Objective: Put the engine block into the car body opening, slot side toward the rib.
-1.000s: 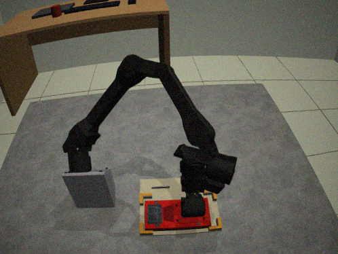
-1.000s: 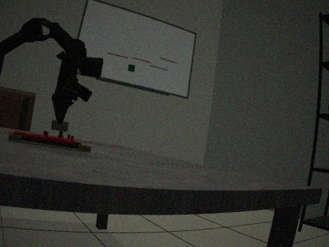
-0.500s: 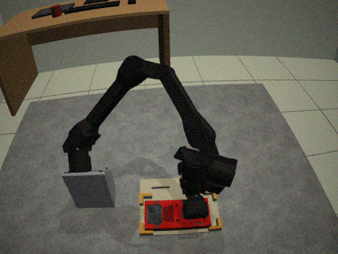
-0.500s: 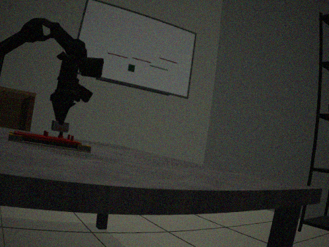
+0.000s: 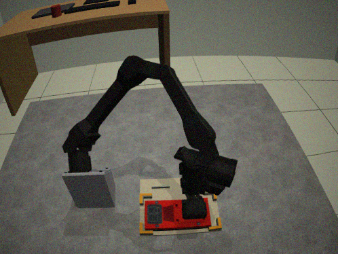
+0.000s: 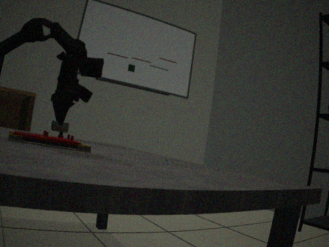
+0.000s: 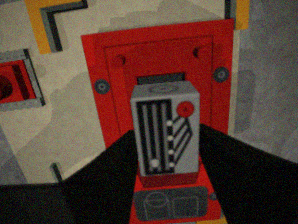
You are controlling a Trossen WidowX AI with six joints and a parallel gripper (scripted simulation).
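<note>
The grey engine block (image 6: 60, 127) (image 7: 183, 155), with black stripes and a red dot on its upper face, is between the fingers of my gripper (image 5: 194, 211) (image 6: 60, 123) (image 7: 166, 133), which is shut on it. The red car body (image 5: 183, 224) (image 6: 33, 135) (image 7: 94, 57) lies on the cream board (image 5: 146, 186) (image 7: 70, 95). In the exterior view the block is a little above the body, with a short dark piece under it. The opening (image 7: 161, 78) shows only as a dark grey strip beyond the block; the rest, the rib and the block's underside are hidden. In the top view the fingers cover the block.
Orange corner brackets (image 5: 146, 231) (image 7: 36, 25) stand around the body. A grey-edged red socket (image 7: 25, 90) is at the wrist view's left. Small pegs rise from the body. A grey box (image 5: 89, 190) stands by the arm's base. A desk (image 5: 102, 20) is behind.
</note>
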